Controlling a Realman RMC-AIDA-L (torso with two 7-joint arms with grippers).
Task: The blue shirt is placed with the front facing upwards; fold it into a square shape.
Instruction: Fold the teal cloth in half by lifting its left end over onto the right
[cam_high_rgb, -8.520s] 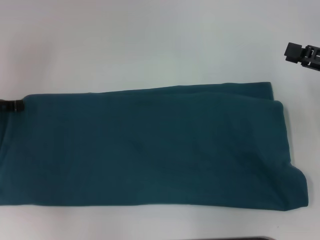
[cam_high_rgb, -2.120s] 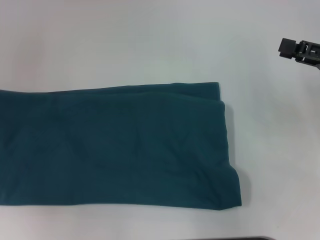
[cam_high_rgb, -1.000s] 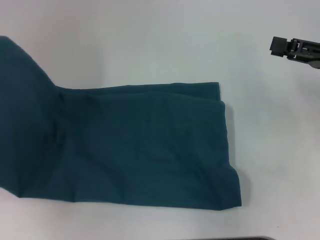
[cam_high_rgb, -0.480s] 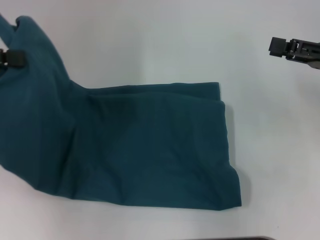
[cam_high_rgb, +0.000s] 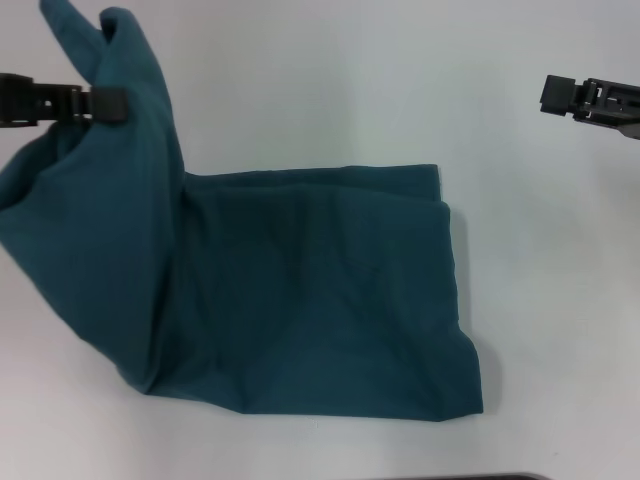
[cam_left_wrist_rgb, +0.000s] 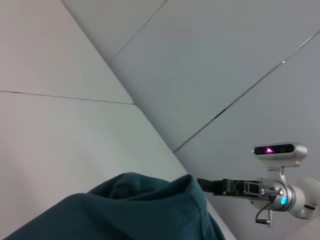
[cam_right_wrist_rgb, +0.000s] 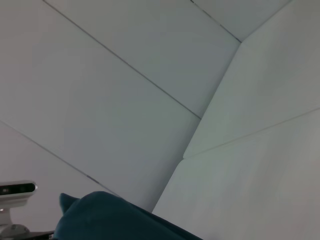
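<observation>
One left pincer (cam_high_rgb: 112, 104) gripping blue shirt (cam_high_rgb: 300, 290) (left end raised)

left gripper (cam_high_rgb: 112, 104) raised and clamped shut, right gripper (cam_high_rgb: 556, 95) idle far right.

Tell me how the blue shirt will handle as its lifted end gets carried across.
The blue shirt is probably floppy: the raised end sags in folds below the left gripper, shut on the cloth. It likely grips the white table enough to stay put, since the flat end lies spread. The layers may slip and wrinkle. The right gripper hovers off to the side.
</observation>
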